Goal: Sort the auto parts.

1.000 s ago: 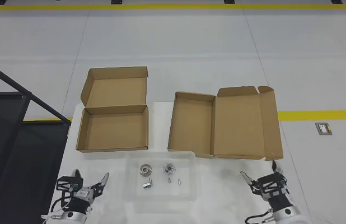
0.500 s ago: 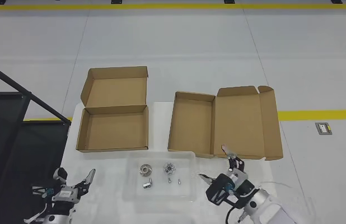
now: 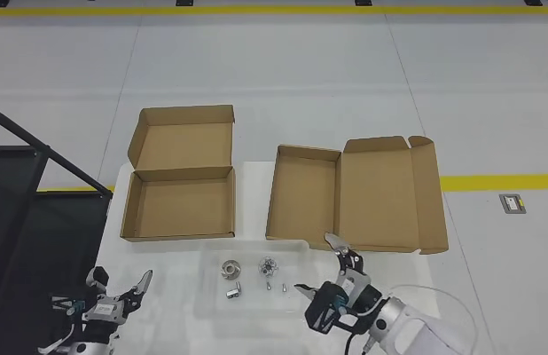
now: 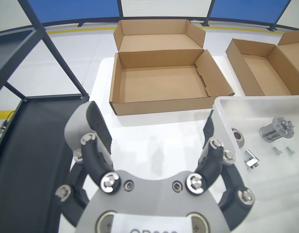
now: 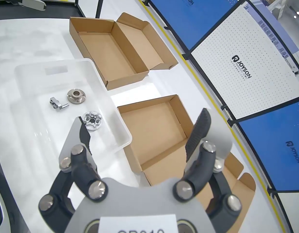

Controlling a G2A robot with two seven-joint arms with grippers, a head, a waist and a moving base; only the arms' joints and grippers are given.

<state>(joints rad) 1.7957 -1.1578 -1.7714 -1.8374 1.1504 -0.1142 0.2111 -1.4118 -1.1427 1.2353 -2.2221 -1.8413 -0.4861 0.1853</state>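
White worktop (image 3: 168, 266) on a pale floor marked with yellow lines; blue and pegboard panels behind.

Count, top view:
- Cardboard boxes: two, lids open, both empty. The left box (image 3: 178, 206) is at 10 o'clock on the worktop and the right box (image 3: 302, 197) at 1 o'clock.
- Clear tray (image 3: 252, 242): one, at 6 o'clock.
- Parts, all in the tray: five. One flanged ring (image 3: 228, 267), one toothed hub (image 3: 269, 265), one bracket (image 3: 232, 289) and two small bolts (image 3: 268, 287) (image 3: 283, 287).

The right gripper (image 3: 314, 263) hangs at the tray's 3 o'clock edge, released and holding nothing. The left gripper (image 3: 123, 277) is also released and empty, at the tray's 8 o'clock and well apart from it.

Assessment: no part is sorted yet, and the first pick appears to fall to the right arm. It should clear the tray wall and then descend straight. The hub is the easier target if straddled across its body. The bolts lie just beside each other, so take one at a time.
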